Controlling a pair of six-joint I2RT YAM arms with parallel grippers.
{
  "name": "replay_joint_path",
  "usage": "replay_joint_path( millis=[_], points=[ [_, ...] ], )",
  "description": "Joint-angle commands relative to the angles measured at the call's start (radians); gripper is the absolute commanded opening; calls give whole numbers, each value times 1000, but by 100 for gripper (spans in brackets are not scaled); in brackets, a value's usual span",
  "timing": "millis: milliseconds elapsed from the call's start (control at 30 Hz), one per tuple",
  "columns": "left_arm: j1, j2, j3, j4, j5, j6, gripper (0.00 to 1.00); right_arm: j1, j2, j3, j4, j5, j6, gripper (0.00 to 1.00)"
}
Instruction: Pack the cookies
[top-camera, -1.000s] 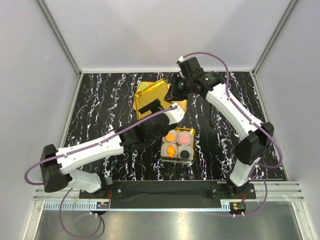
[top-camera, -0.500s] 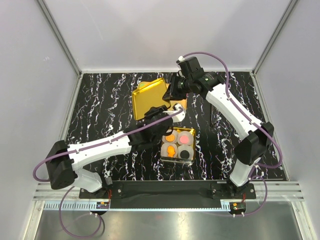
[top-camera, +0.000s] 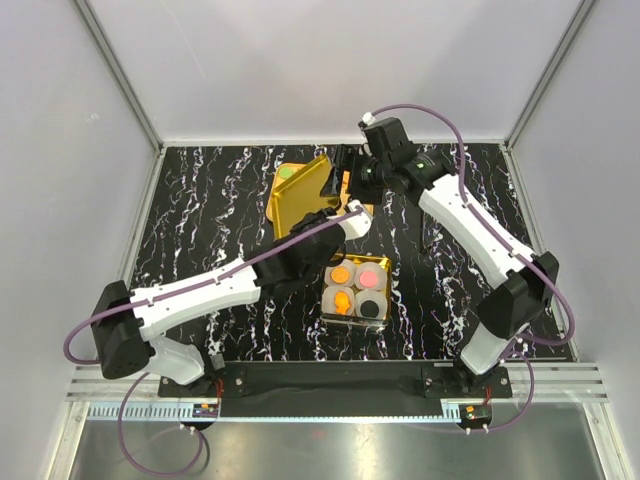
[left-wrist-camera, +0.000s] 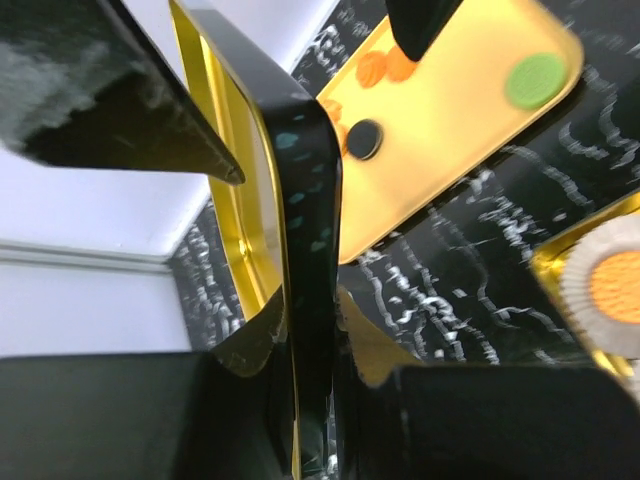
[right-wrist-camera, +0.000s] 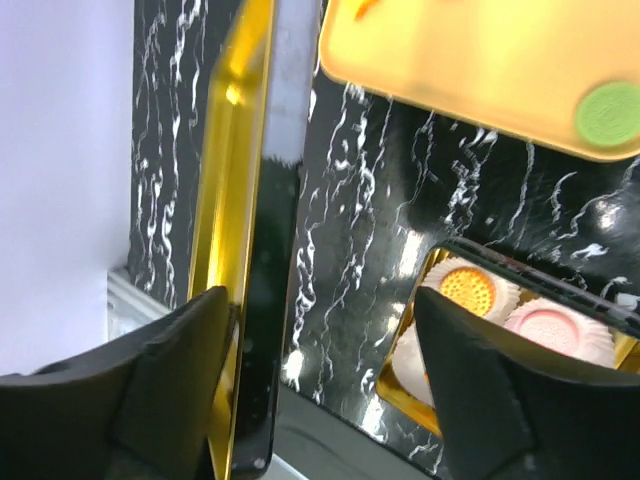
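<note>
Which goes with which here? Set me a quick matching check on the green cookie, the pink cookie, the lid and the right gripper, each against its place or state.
Things:
1 green cookie
2 pink cookie
3 lid
4 right gripper

Places or states:
A open, clamping nothing
B inside the gold box
C loose on the yellow tray
D pinched on edge by the left gripper

Pairs: 1-C; 2-B; 3-D; 4-A
</note>
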Motion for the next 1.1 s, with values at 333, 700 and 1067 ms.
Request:
replay_joint_path(
  millis=[333,700,1067],
  points=[
    [73,-62,213,-193,503,-435,0,-106,-297,-42,175,311,-63,100],
    [470,-214,-179,630,1487,-1355,0,-149,-455,-413,295,221,-91,100],
    [501,68,-552,1658,1591,-2004,0,-149,-594,-790,444,205,-56,98]
  ],
)
